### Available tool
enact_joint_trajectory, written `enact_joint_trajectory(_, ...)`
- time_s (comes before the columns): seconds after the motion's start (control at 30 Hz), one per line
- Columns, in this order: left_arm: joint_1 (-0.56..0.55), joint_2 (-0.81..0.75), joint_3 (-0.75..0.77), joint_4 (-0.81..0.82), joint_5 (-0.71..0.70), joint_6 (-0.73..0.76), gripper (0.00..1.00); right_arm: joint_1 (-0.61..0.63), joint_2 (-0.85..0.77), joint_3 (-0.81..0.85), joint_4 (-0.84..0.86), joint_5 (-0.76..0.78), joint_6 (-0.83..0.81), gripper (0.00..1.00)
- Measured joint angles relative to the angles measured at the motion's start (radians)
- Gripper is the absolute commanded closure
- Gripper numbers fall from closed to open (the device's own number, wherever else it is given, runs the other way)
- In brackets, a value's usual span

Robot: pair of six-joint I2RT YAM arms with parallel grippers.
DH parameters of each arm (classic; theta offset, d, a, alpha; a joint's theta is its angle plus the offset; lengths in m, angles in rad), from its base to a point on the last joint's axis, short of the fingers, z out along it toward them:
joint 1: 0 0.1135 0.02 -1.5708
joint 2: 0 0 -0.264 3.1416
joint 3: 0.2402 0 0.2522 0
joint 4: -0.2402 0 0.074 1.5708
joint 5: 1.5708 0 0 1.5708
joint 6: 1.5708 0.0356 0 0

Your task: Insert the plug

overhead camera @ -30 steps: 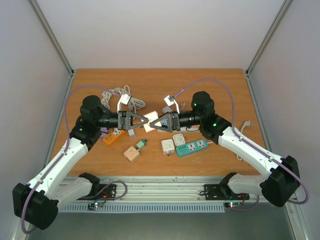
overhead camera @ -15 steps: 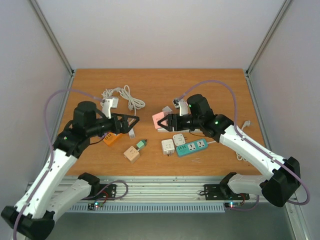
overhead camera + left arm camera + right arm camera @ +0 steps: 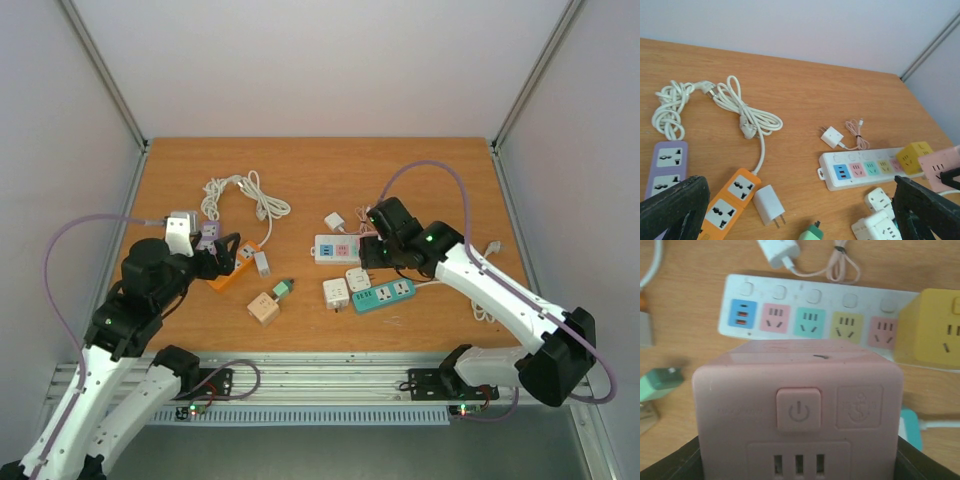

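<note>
While the right gripper (image 3: 372, 249) hangs over the right end of the white strip (image 3: 337, 249), I read its jaws as pinching the pink cube socket (image 3: 799, 390). On the right wrist cam the cube fills the frame, w/ a dark finger at each lower corner and its power button facing the lens. On the left wrist cam the pink cube sits just right of the yellow cube (image 3: 912, 155), which sits on the strip's right end. The pink cube touches neither the strip nor the counter (image 3: 300, 170).

The left gripper (image 3: 224, 254) is over on the left side, above the orange strip (image 3: 228, 276) and the purple strip (image 3: 665, 165). Its jaws are spread wide w/ nothing btwn them. A small white charger (image 3: 768, 202) lies just beside the orange strip, prongs toward the cam. The white cord coil (image 3: 740, 110) lies behind both strips. Another charger w/ a pink cable (image 3: 831, 136) lies just behind the white strip. The teal strip (image 3: 385, 296) is on the near side of the white strip.
</note>
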Motion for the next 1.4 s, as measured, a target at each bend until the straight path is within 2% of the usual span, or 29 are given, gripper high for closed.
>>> enact_joint_trajectory(0.33,-0.039,-0.056,-0.007,0.001,-0.085,0.011,0.01,0.000,0.190,0.051,-0.052,0.083,0.022,0.69)
enact_joint_trajectory(0.83,-0.044,-0.009,-0.007,-0.003,-0.137,0.026,0.01,-0.042,0.374,0.130,-0.031,0.114,-0.026,0.69)
enact_joint_trajectory(1.4,-0.044,0.014,-0.007,-0.003,-0.149,0.029,0.01,-0.144,0.415,0.131,0.007,0.037,-0.071,0.68)
